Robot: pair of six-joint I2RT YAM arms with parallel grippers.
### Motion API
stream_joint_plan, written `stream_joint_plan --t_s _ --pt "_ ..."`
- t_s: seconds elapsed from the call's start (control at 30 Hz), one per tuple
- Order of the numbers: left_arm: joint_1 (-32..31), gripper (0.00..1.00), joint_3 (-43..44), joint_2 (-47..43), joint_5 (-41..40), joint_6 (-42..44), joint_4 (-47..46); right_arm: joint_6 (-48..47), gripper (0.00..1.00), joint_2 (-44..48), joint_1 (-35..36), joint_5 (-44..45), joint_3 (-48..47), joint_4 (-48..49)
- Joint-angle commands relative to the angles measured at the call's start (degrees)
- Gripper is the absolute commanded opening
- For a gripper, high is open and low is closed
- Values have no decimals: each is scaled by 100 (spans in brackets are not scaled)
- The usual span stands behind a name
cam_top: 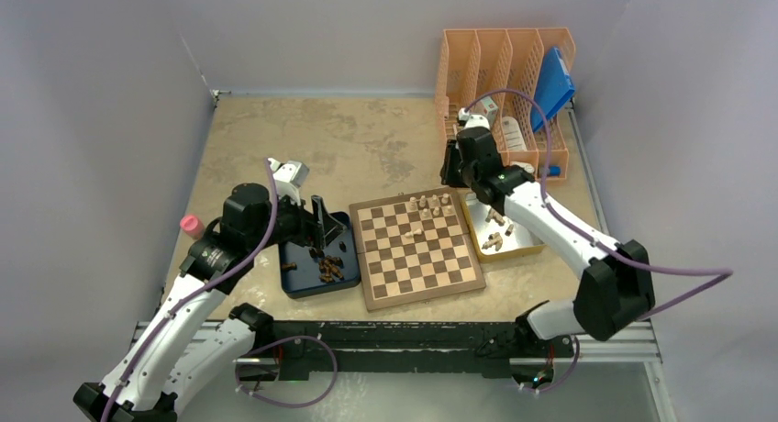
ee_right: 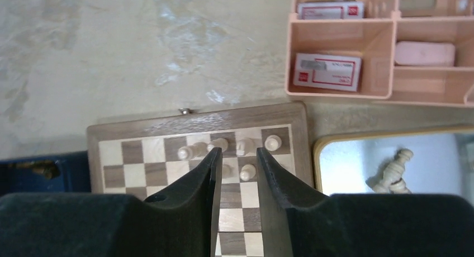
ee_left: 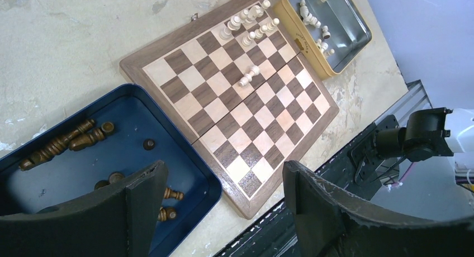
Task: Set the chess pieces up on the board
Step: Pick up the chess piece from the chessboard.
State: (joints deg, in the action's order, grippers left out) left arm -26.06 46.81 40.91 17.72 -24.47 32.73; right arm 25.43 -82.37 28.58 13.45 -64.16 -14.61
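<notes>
Left hand (cam_top: 323, 229) above blotchy table (cam_top: 339, 138), grey walls (cam_top: 110, 73)

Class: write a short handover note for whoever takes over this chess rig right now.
Left pincer: open, empty, over the blue tray.
Right pincer: slightly open, holding nothing, over the board's far right corner.
Done: several pale pieces stand in that corner; one lies mid-board.
Left: remaining pale pieces in the yellow tray, the dark pieces in the blue tray.
</notes>
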Motion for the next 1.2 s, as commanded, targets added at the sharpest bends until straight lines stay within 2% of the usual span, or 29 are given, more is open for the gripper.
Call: stream_joint_plan --t_s 0.0,0.23,0.57,0.87,1.17 --pt "-46 76 40 -77 -65 -32 -83 -747 32 463 186 -840 273 637" --pt "-41 76 52 -128 -124 -49 -65 -1110 33 500 983 -835 574 949" --pt "-48 76 50 -175 -189 -49 -55 -1392 39 -193 1576 -1253 853 922" --pt "-48 75 56 -158 -183 -40 -65 -1602 46 -576 1712 -1064 804 744" --pt "-48 75 54 -179 -181 -42 -57 -1783 57 -914 1713 -859 637 534"
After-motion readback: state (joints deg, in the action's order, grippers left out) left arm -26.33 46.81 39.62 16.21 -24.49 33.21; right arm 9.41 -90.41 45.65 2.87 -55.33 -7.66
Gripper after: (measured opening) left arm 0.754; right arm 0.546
